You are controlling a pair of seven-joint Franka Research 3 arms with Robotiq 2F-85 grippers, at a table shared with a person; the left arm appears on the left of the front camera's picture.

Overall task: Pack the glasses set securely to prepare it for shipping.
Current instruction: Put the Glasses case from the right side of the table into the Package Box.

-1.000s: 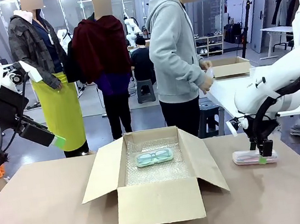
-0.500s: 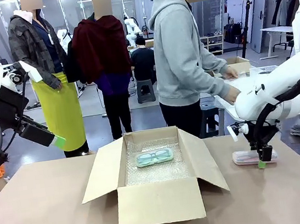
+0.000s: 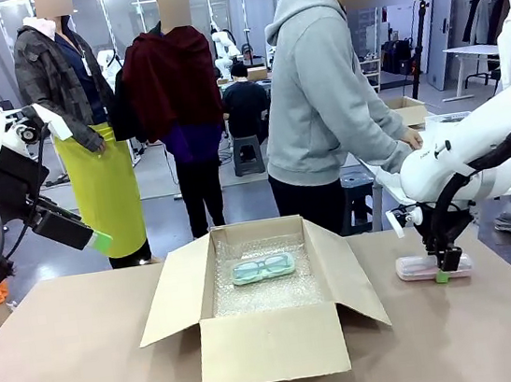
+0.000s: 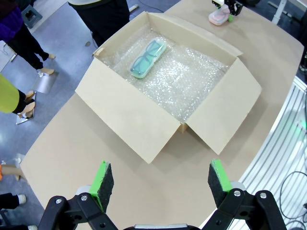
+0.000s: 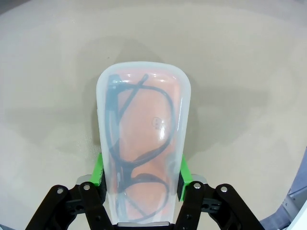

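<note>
clear rounded plastic case with pink-backed glasses (image 5: 141,143) lies flat on tan table (image 3: 90,363), right of cardboard box (image 3: 271,344). our right gripper (image 5: 140,173) points down, pads clamping its long sides; left gripper (image 4: 160,179) wide open, empty.

we see bright, even light, a soft shadow round the pink glasses case (image 5: 144,96) on the tabletop (image 5: 240,72), glints on the bubble wrap (image 4: 187,81).
</note>
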